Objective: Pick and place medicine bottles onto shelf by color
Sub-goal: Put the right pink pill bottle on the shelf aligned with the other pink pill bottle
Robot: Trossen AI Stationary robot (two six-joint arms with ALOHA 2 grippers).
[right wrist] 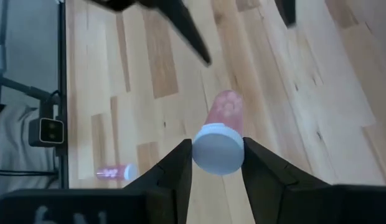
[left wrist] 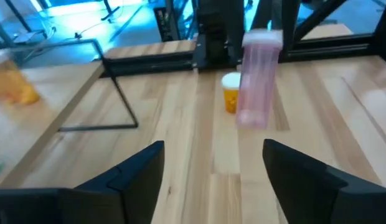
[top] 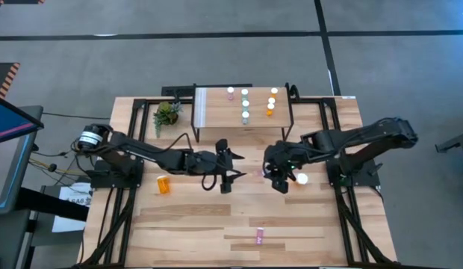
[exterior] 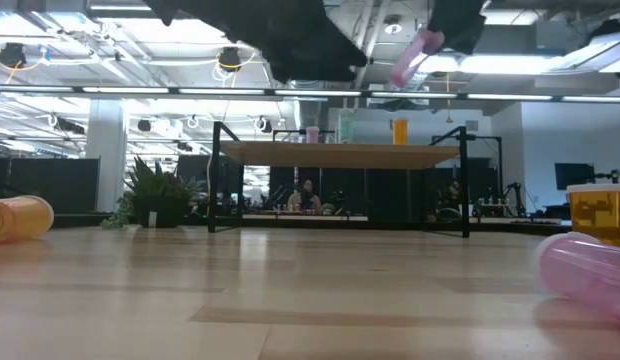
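A pink medicine bottle (left wrist: 256,81) with a white cap hangs in the air over the table's middle, with my right gripper (top: 275,174) shut on it. My left gripper (top: 233,165) stands open just left of it, its fingers (left wrist: 143,165) pointing at the bottle without touching it. The shelf (top: 216,108) stands on its black legs at the table's far edge. On its top stand a pink bottle (top: 231,93), three teal bottles (top: 245,104) and three orange bottles (top: 271,101). My right gripper pinches the pink bottle's white cap (right wrist: 218,149) between its two fingers. The fingers slant down from the table's right side. The bottle's body (right wrist: 225,112) reaches out beyond the fingertips, tilted with its bottom toward my left gripper, lifted clear of the table.
An orange bottle (top: 164,184) lies on the table's left part. Another orange bottle (left wrist: 230,93) stands beside my right gripper. A pink bottle (top: 259,237) lies near the front edge. A small green plant (top: 166,113) stands left of the shelf.
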